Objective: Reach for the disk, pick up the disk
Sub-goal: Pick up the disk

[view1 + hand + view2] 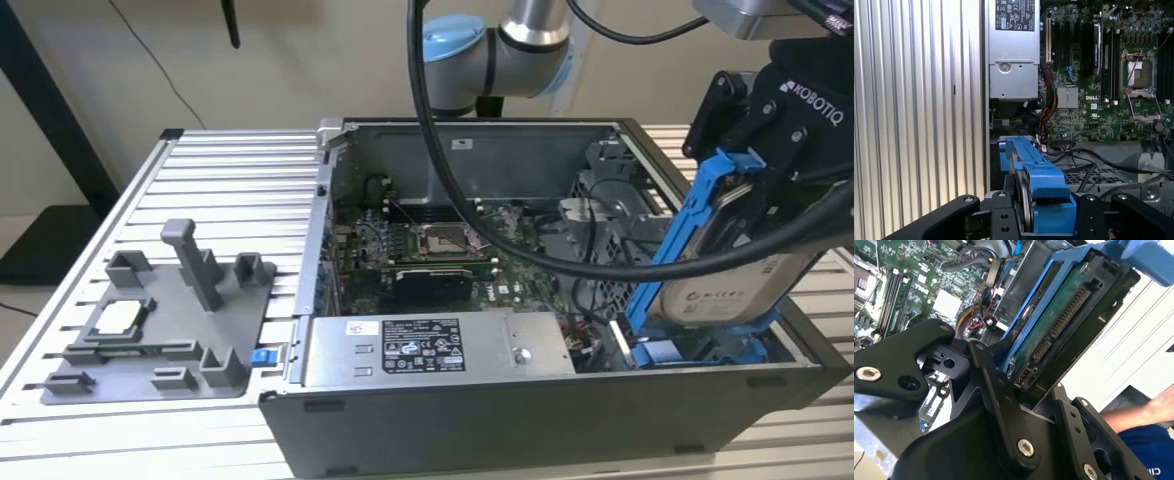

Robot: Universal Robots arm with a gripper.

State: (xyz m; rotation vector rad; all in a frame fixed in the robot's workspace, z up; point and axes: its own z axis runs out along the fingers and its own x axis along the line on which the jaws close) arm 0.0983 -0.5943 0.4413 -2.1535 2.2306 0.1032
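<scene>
Exterior view
Arm (514,45): comes down from the top of the picture, black cables hanging along it.
Gripper (767,200): black, at the exterior view's right, over the right end of the open case (534,400).
Grasp: its fingers are closed on the disk (727,290), clamping its upper part.
Disk: stands on edge, tilted, its blue frame along the sides and its label facing the camera; its lower end is down inside the case by a blue bay (694,350).
Case: lies open on a ribbed metal table (227,180); the board (427,250) and a silver supply box (434,350) show inside.
Jig (160,320): grey plastic, on the table at the exterior view's left of the case, well apart from the gripper.
Chip (118,316): small, square, silver, set in the jig.

Second wrist view
Disk (1064,330): seen from its underside, green circuit and connector showing, the blue frame round it.
Fingers (999,400): black, pressed against the disk on both sides.
Board (899,285): beyond the disk, with red and black wires near it.
Person: a bare forearm and a blue shirt (1141,447) at the picture's edge.

First wrist view
Disk (1041,192): seen edge-on, blue frame uppermost, between the black finger links (1004,215).
Supply box (1014,55): beyond the disk, beside the board (1094,100).
Table (919,110): ribbed, alongside the case.
</scene>
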